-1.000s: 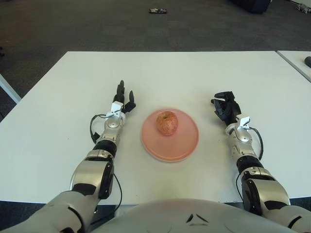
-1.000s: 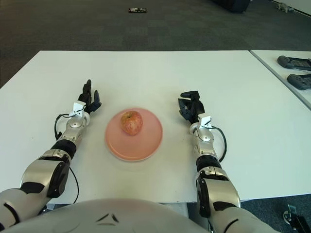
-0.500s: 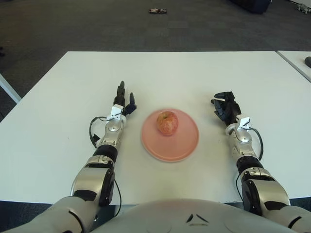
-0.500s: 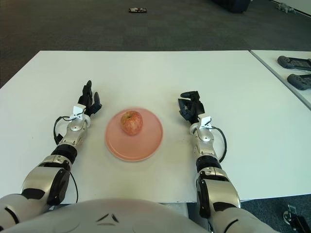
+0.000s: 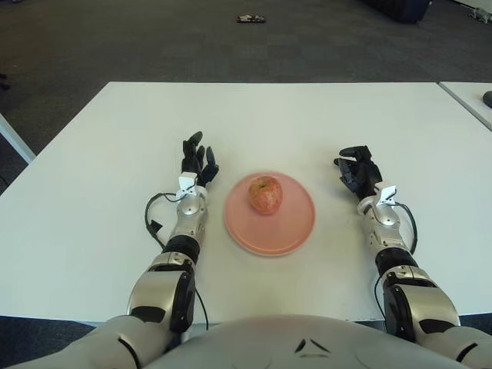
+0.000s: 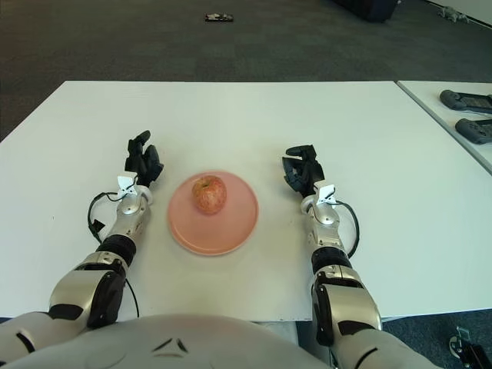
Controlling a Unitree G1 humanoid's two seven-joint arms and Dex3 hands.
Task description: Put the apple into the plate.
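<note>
The robot's left hand (image 5: 197,160), a black multi-finger hand on a silver wrist, shows just left of the plate with its fingers loosely spread and holding nothing; the right hand (image 5: 355,167), of the same build, shows to the right of the plate, its fingers partly curled yet also empty, a little farther from the rim than the left one. Between the 2 hands lies the round pink plate (image 5: 294,231) on the white rectangular table (image 5: 92,177); the red-and-yellow apple (image 5: 265,194) stands upright on it, stem dimple up, slightly far of the plate's centre and clear of the rim. From the left hand the apple lies to the right and a touch nearer; from the right hand it lies to the left; the left hand is the closer of the 2. The apple is roundish, so no long axis governs a grasp. Judged from this layout, the task looks not yet complete and the left hand is reaching inward.
</note>
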